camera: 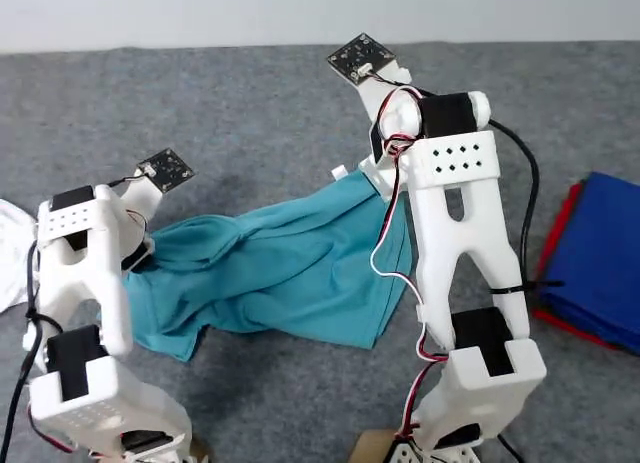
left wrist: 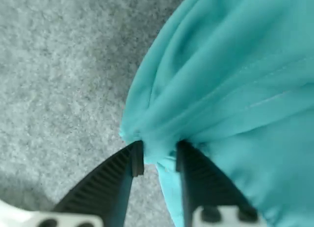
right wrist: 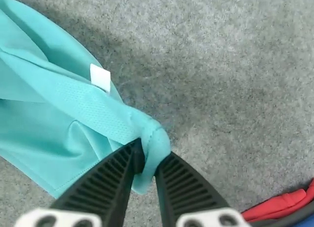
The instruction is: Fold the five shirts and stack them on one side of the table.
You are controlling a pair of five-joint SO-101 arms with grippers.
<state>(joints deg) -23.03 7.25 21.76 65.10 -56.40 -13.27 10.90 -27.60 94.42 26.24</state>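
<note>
A teal shirt (camera: pixel 280 268) is stretched between my two arms over the grey table. My left gripper (left wrist: pixel 156 158) is closing on a bunched edge of the teal shirt (left wrist: pixel 225 85) at its left end. My right gripper (right wrist: pixel 148 161) is shut on the collar end of the teal shirt (right wrist: pixel 54 114), beside a small white label (right wrist: pixel 100 78). In the high view the right arm (camera: pixel 455 193) stands over the shirt's far right corner, and the left arm (camera: pixel 85 253) is at its left edge.
A stack of folded shirts, blue on top (camera: pixel 600 258) with red beneath (camera: pixel 560 233), lies at the right edge of the table. A white shirt (camera: pixel 12 248) lies at the far left. Grey carpet-like table surface (camera: pixel 250 113) stretches behind.
</note>
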